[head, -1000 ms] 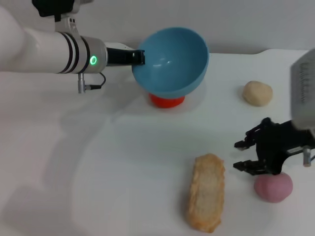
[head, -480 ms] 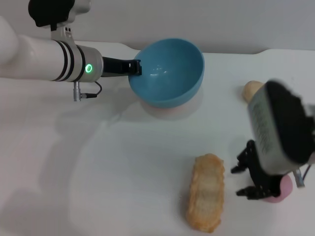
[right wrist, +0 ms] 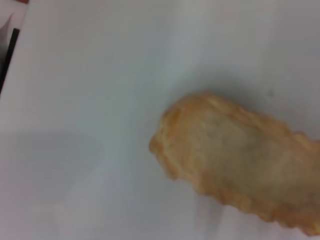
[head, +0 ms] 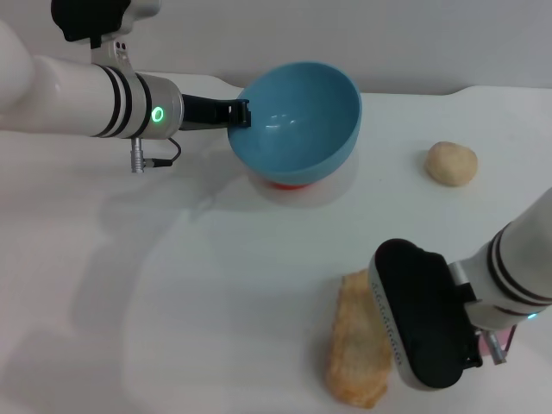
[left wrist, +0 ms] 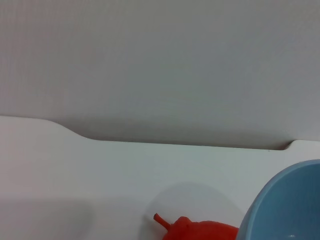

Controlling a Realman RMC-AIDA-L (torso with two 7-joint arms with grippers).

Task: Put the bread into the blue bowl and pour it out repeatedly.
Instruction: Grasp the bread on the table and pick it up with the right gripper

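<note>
Left gripper [head: 241, 113], black, at approx. 11 o'clock in the head view, is clamped on the near-left rim of the round, glossy light-blue bowl [head: 297, 121]; the bowl is held tilted with its opening facing up toward the camera, and it looks empty. Directly under the bowl, a red tomato-like obj. [left wrist: 200, 231] with a short stem lies on the white table [head: 216, 285]; the head view shows only a red sliver of it below the bowl's base. Right gripper: fingers hidden by its own black-and-white wrist housing, so open/closed state cannot be determined; the housing sits at approx. 5 o'clock, over the right edge of the elongated flat golden-brown bread loaf [head: 355, 349] with wavy ridged edges. The bread lies flat on the table, lengthwise along the 12–6 axis, well apart from the bowl. The right wrist view shows the bread [right wrist: 240, 160] close beneath, resting on the table. A small round beige ball [head: 451, 163] sits at approx. 2 o'clock, apart from all other items.
</note>
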